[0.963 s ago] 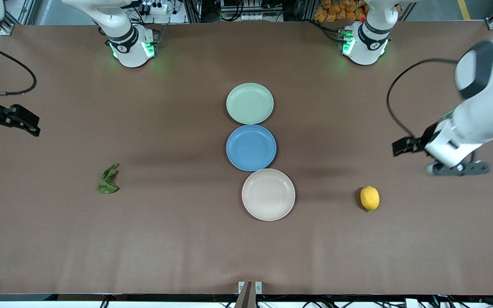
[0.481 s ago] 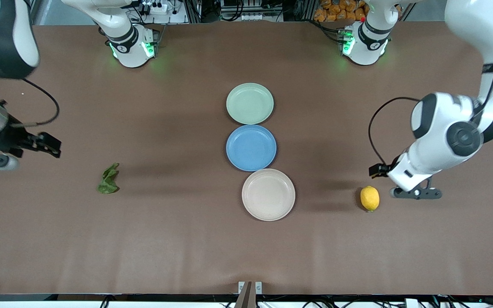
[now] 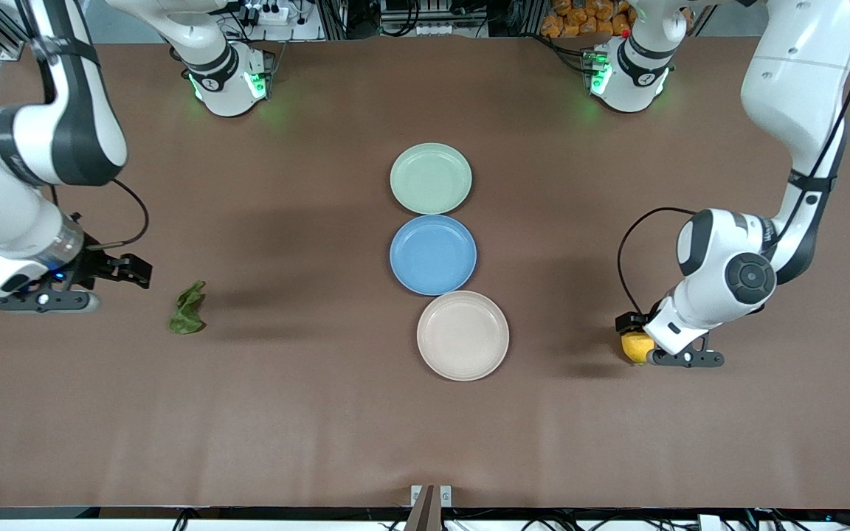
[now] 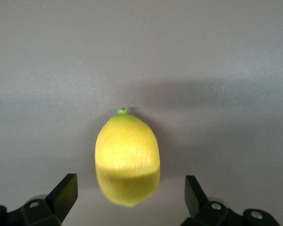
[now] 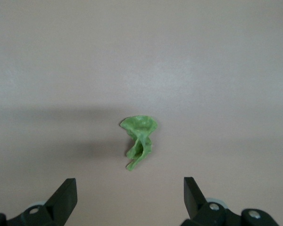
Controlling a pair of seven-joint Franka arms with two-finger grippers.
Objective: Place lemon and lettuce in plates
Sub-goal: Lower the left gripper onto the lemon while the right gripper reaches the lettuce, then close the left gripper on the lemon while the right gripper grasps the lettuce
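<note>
The lemon (image 3: pixel 633 348) lies on the brown table toward the left arm's end, partly covered by the left arm's hand. My left gripper (image 3: pixel 652 349) is open and low over it; in the left wrist view the lemon (image 4: pixel 127 150) has one end between the spread fingertips of the gripper (image 4: pixel 130 190), untouched. The lettuce (image 3: pixel 187 309) lies toward the right arm's end. My right gripper (image 3: pixel 63 289) is open and empty, beside the lettuce and apart from it; the right wrist view shows the lettuce (image 5: pixel 139 139) ahead of the gripper (image 5: pixel 129 190). The pale green plate (image 3: pixel 431 178) and beige plate (image 3: pixel 462 335) are empty.
An empty blue plate (image 3: pixel 433 254) sits between the two task plates, in one row at the table's middle. The pale green plate is farthest from the front camera, the beige one nearest. The arms' bases (image 3: pixel 226 77) stand along the table's edge farthest from the camera.
Both arms have swung in from the table's ends and come down. The left gripper has reached the lemon. The right gripper has moved closer to the lettuce.
</note>
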